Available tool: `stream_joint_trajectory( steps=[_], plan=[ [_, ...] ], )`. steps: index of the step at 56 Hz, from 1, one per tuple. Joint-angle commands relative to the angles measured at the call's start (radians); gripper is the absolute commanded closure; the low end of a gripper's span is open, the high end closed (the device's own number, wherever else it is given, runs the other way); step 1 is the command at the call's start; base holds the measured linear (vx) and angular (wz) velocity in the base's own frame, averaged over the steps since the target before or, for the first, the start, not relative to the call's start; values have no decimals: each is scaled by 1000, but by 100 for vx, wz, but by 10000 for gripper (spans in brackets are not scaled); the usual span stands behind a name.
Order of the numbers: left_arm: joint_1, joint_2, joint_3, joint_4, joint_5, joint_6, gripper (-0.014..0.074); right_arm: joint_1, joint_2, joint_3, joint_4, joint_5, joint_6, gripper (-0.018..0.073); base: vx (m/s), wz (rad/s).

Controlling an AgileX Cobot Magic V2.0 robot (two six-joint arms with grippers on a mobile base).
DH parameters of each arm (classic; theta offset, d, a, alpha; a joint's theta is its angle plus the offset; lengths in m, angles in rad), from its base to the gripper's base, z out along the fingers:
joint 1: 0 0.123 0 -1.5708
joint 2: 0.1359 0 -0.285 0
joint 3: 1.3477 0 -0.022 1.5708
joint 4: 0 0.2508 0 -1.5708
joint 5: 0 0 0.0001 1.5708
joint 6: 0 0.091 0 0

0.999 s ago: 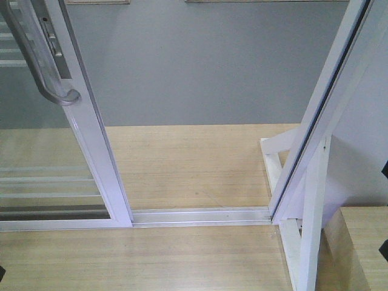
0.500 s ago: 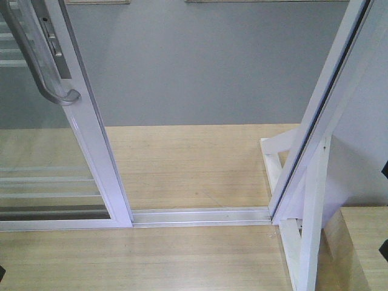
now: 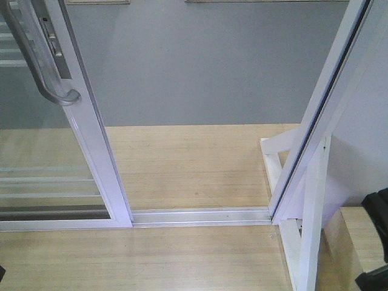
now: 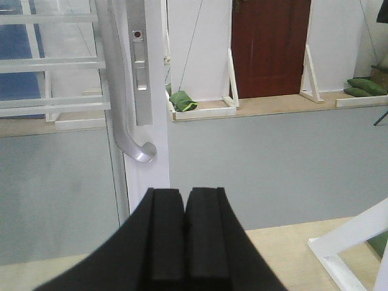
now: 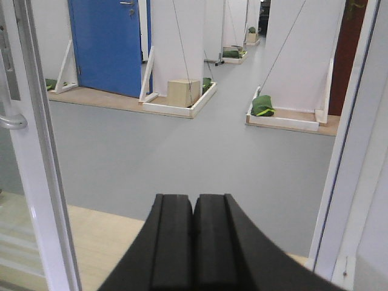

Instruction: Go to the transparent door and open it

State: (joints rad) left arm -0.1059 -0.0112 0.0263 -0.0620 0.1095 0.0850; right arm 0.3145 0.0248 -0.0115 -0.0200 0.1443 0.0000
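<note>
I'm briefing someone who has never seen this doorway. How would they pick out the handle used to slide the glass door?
Start at the transparent door, the tall white-framed glass panel left of the open gap. On its right stile, beside a metal lock plate, runs the handle: a grey metal bar whose lower end hooks towards the frame. Unlike the door's thin white bars, it is grey, upright and curved.

Transparent door: glossy white frame, clear glass crossed by thin white horizontal bars, curved handle in brushed silver-grey, lock plate silver with a small red dot; floor track pale silver. Flooring: light wood-grain planks in tan near the doorway, plain matt grey floor beyond; white triangular brace at the right jamb. Left gripper and right gripper: matt black; background holds a blue door, a dark red-brown door, white partition panels, green sandbags and a beige box.
</note>
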Motion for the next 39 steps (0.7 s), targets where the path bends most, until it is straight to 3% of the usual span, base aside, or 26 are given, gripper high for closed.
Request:
stream_joint_trajectory(
  steps=[1,4,13,27,39],
  plan=[
    [-3,-14,-20,-3,-91,-7,596,-8,-57,49,54,-86,0,561,0,0],
    [-3,-14,-20,-3,-90,-7,596,-8,-46,40,71,-24,0,561,0,0],
    [-3,-12,-20,-3,-91,-7,596,-11,-49,43,65,-28,14,561,0,0],
    [-3,-12,-20,-3,-91,-7,596,-169,-49,43,54,-30,14,561,0,0],
    [-3,-12,-20,-3,-91,-7,596,-213,-49,43,56,-30,14,561,0,0]
  ],
)
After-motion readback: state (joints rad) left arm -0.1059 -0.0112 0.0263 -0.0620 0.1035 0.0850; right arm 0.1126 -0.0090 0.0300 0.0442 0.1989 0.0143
